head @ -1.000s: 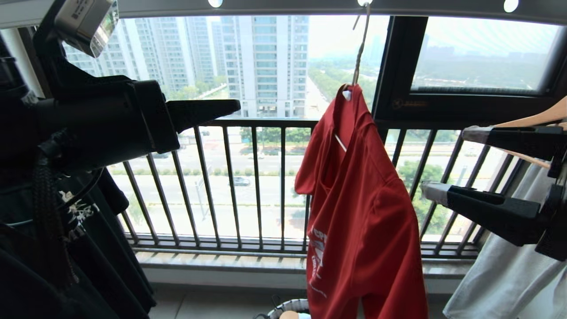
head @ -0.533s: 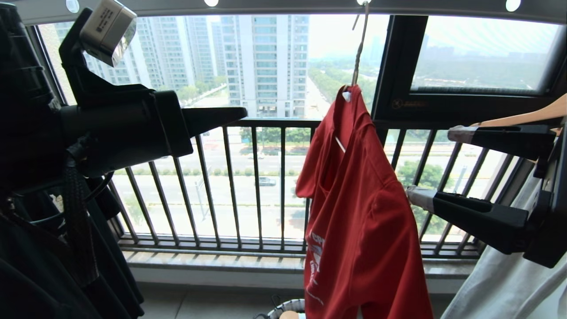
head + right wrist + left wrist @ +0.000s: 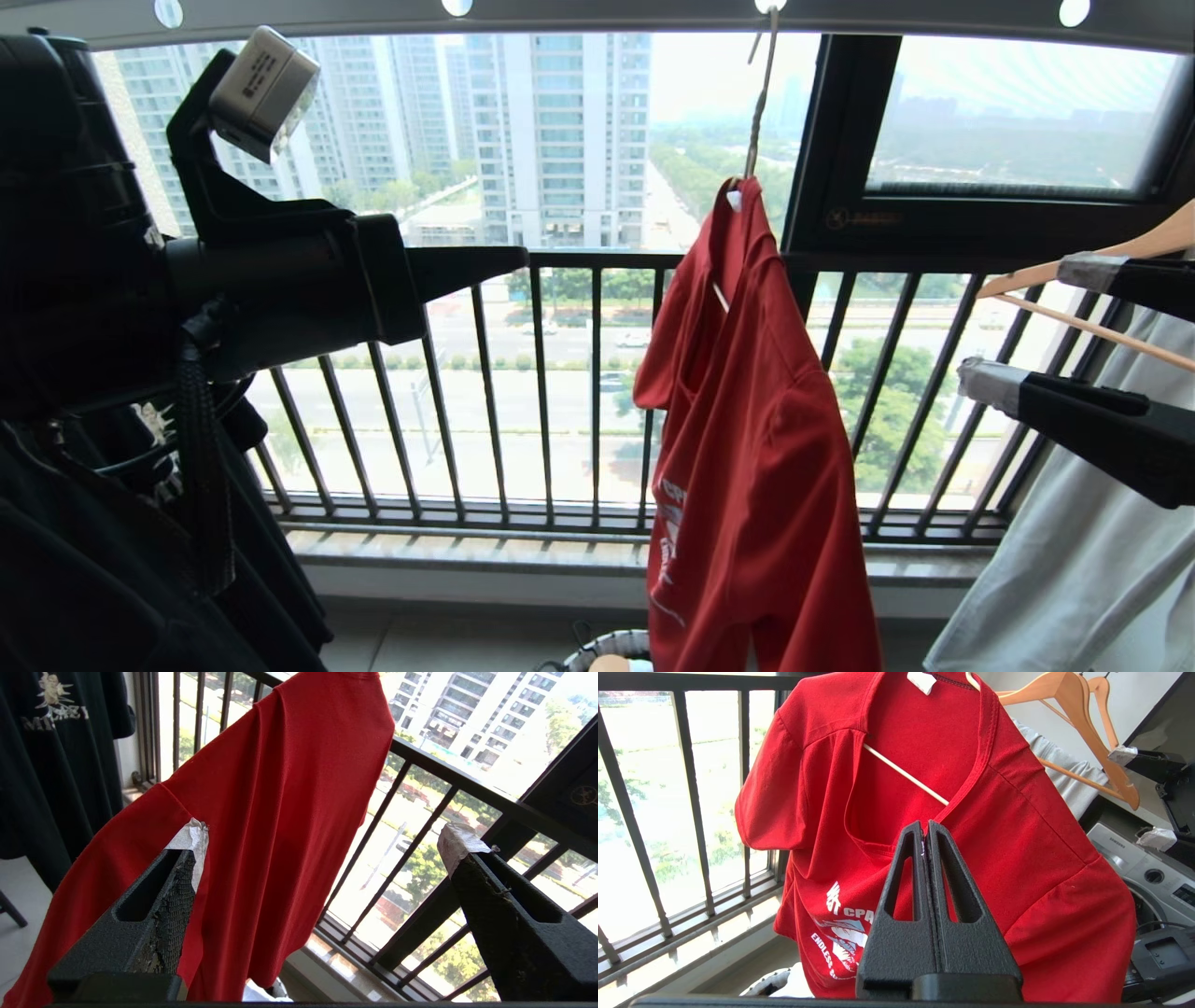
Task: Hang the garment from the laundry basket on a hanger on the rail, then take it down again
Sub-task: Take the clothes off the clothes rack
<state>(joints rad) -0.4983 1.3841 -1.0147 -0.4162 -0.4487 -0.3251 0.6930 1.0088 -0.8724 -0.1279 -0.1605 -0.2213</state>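
Observation:
The red garment (image 3: 756,448) hangs on the thin wire hanger (image 3: 758,103), whose hook is in a hole of the grey rail (image 3: 607,11) overhead. My left gripper (image 3: 518,261) is shut and empty. It points at the shirt from the left, well short of it. In the left wrist view its joined tips (image 3: 924,828) stand before the collar, where the garment (image 3: 1041,835) shows the hanger's wire (image 3: 906,774). My right gripper (image 3: 1022,322) is open to the right of the shirt, apart from it. The right wrist view shows the garment (image 3: 289,788) past that gripper (image 3: 324,833). The laundry basket (image 3: 607,646) peeks in below.
A black railing (image 3: 560,373) with vertical bars runs behind the shirt. Dark clothes (image 3: 93,560) hang at the left. A pale grey garment (image 3: 1074,579) on a wooden hanger (image 3: 1120,252) is at the right, close to my right gripper. A washing machine (image 3: 1148,872) stands beyond.
My right gripper came close to the shirt's shoulder, then drew back to the right, still open. The left gripper edged slightly toward the shirt. The garment still hangs on the rail.

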